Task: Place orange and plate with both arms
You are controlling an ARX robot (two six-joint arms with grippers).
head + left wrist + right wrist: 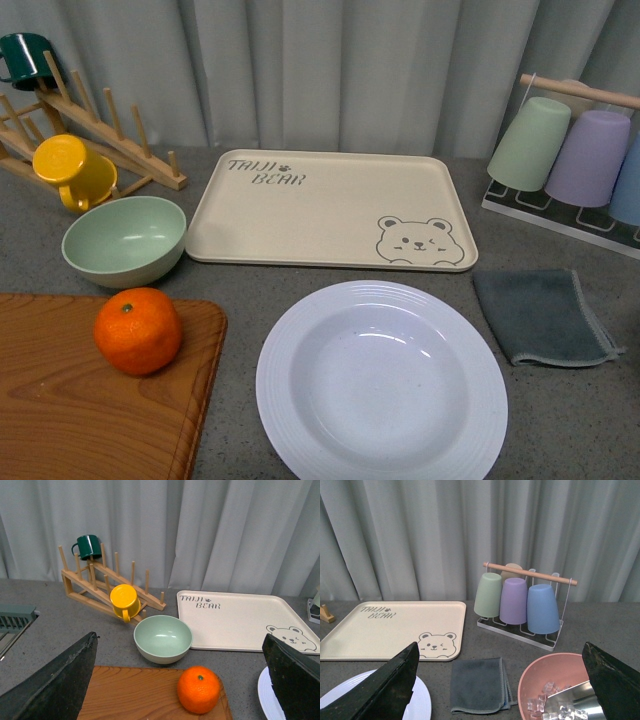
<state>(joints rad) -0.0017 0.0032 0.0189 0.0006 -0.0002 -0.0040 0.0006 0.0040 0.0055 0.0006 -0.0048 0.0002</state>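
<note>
The orange (pixel 138 330) sits on a wooden board (pixel 60 410) at the front left; it also shows in the left wrist view (pixel 199 689). The white ridged plate (pixel 380 385) lies on the grey table at the front centre; its edge shows in the left wrist view (pixel 266 702) and the right wrist view (pixel 422 700). My left gripper (pixel 182 680) is open, above and on the near side of the orange, its fingers (pixel 55 685) wide apart. My right gripper (pixel 502 682) is open above the cloth, its fingers (pixel 612 680) wide apart. Neither gripper shows in the front view.
A beige bear tray (pixel 330 210) lies behind the plate. A pale green bowl (pixel 125 240) sits behind the board. A wooden rack (pixel 70 140) holds a yellow and a green mug. A grey cloth (pixel 545 315), a cup rack (pixel 570 160) and a pink ice bowl (pixel 555 690) are right.
</note>
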